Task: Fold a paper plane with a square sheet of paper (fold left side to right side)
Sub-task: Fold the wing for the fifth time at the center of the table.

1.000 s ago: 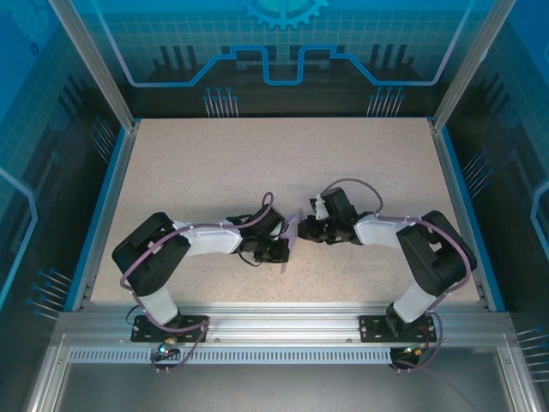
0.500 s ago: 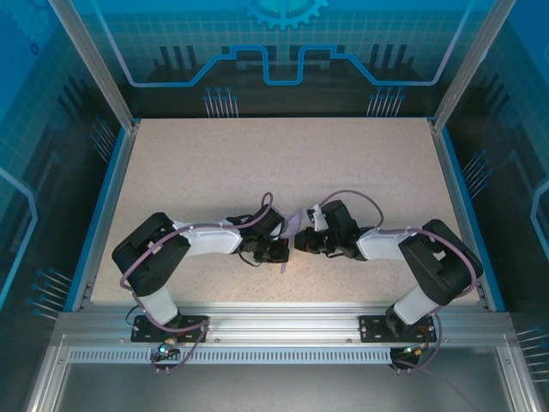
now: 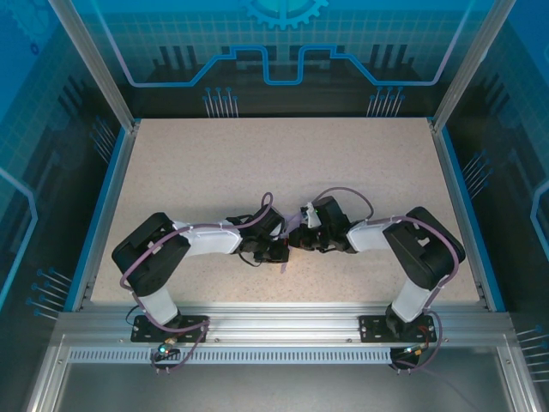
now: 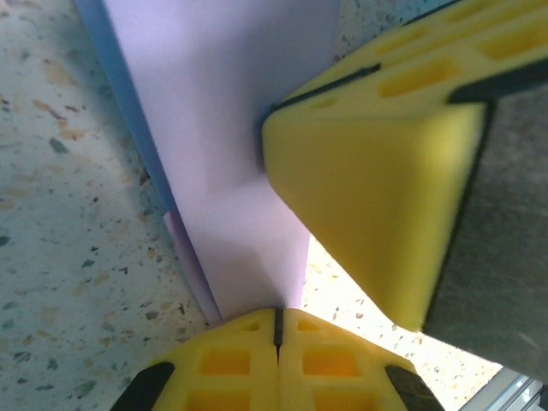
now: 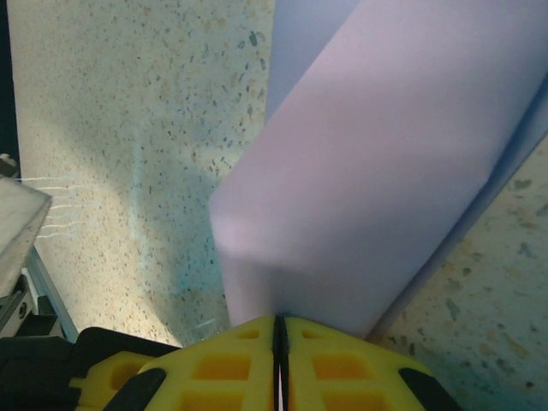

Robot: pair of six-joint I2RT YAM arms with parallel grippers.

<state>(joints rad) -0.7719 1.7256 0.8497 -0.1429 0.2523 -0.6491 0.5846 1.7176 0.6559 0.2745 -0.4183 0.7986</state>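
The left jaws are pressed together and pinch one end of the square sheet of paper (image 4: 218, 128), which is already folded into a narrow, layered strip. The strip runs away from them above the bench (image 4: 51, 223). The right jaws are also closed flat on the paper, gripping it from the side opposite to the left jaws. One yellow pad (image 4: 368, 188) of the right jaws sits just above the left jaws and seems to touch the sheet. I think the two grips are so near each other because thin paper bends between distant points. Held close, the layers cannot slip apart and the crease can be squeezed sharp. I judge the step to be the pressing of a fold; no dart shape is clear yet.
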